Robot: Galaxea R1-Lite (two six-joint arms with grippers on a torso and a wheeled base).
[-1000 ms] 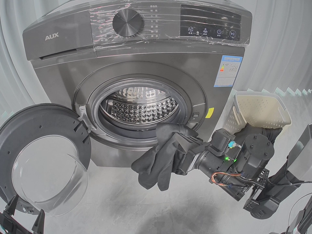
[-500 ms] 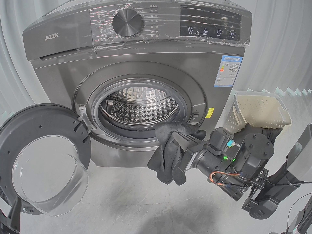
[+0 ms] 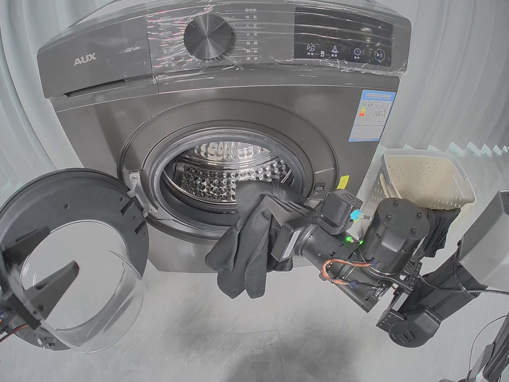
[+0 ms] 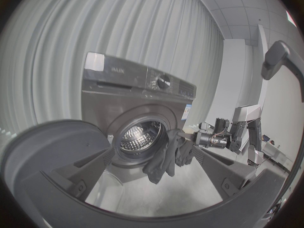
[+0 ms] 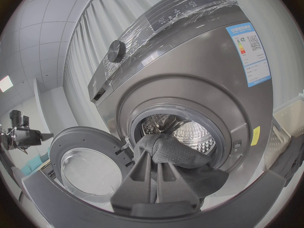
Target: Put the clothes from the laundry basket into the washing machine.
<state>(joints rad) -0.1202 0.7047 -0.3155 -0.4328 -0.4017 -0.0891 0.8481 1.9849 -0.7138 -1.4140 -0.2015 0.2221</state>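
the loading step is in hand: a soft, dark cloth (image 3: 241, 250) is clamped in the right gripper (image 5: 154, 162) and held at the mouth of the washing machine (image 3: 101, 118), floppy ends hanging outside. next it should be pushed deeper into the shiny, bumpy drum (image 3: 222, 184) and let go. the left gripper (image 3: 61, 250) is spread wide.

Washing machine (image 3: 101, 123): satin, brushed-looking grey metal casing; a wrinkled, glossy clear film (image 3: 265, 62) covers the control panel (image 3: 344, 41), and the dial (image 3: 208, 36) shows a fine spun-metal sheen. Drum (image 3: 233, 179): bright, polished perforated steel. Door (image 3: 63, 197), at 8 o'clock from the drum: matt grey plastic ring around a glossy transparent bowl (image 3: 79, 293). Dark garment (image 3: 246, 250): matt, finely meshed knit cloth. Laundry basket (image 3: 424, 179), at 3 o'clock: matt cream perforated plastic. Floor (image 3: 212, 335): smooth, faintly glossy grey.
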